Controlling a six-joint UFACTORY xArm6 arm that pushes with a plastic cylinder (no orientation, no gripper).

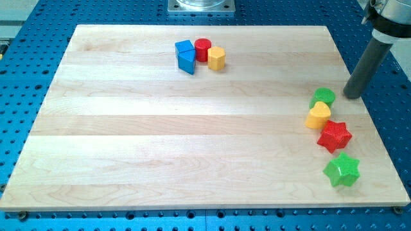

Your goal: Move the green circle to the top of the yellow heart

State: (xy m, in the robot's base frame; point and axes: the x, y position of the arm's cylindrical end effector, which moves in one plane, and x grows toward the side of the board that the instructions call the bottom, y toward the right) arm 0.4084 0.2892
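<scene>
Nearest the view's bottom sits a green star (341,171), with a red star (334,136) at its 12 o'clock. Our target, the green circle (323,97), is a short glossy cylinder touching the yellow heart (318,117) at the heart's 12 o'clock. Our tip (353,95) stands just beside the circle at 3 o'clock; we have no jaws. Far off, at 10 o'clock, cluster blue blocks (185,56), a red cylinder (203,49) and a yellow block (217,58).

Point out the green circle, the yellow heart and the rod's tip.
green circle (323,97), camera view, top face.
yellow heart (318,117), camera view, top face.
my tip (352,95), camera view, rod's very end, right of the green circle.
</scene>
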